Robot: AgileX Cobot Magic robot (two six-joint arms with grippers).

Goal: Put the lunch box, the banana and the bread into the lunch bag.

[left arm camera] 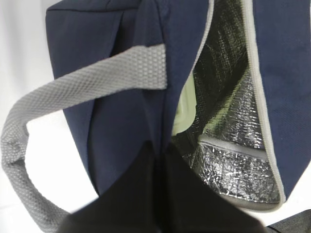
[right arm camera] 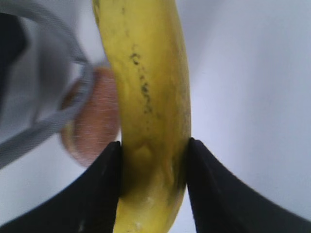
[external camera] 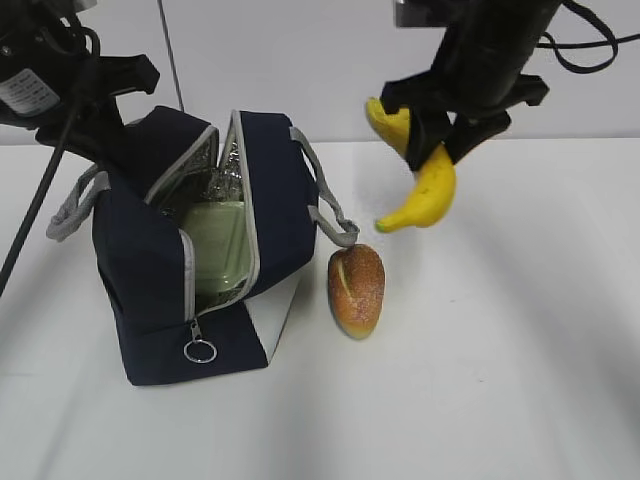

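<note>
Our right hand (external camera: 432,133) grips the banana (external camera: 425,190) around its middle and holds it in the air above the white table (external camera: 520,330), to the right of the lunch bag (external camera: 150,300) and clear of it. In our right wrist view the two dark fingers (right arm camera: 99,194) press against either side of the yellow, brown-specked fruit (right arm camera: 148,97), which rises upright between them. The bread (external camera: 357,290) lies on the table just beside the bag's right side, below the raised banana; from the wrist it shows as a blurred brown oval (right arm camera: 92,121) behind the fruit, partly crossed by a grey handle (right arm camera: 58,92). The navy bag stands open at the left of the table, its zipper parted and the ring pull (external camera: 199,351) hanging at the front. The lunch box (external camera: 215,245) already sits inside, its pale green lid visible against the silver lining (external camera: 225,170). Our left hand (left arm camera: 158,194) is clenched on the bag's navy fabric edge at the far end of the opening, its dark fingers pinched together with the cloth running up between them. From that wrist we see the other grey handle (left arm camera: 73,92) looping off to the left, the crinkled lining (left arm camera: 228,121) to the right, and a sliver of the green lid (left arm camera: 184,109) between them.
</note>
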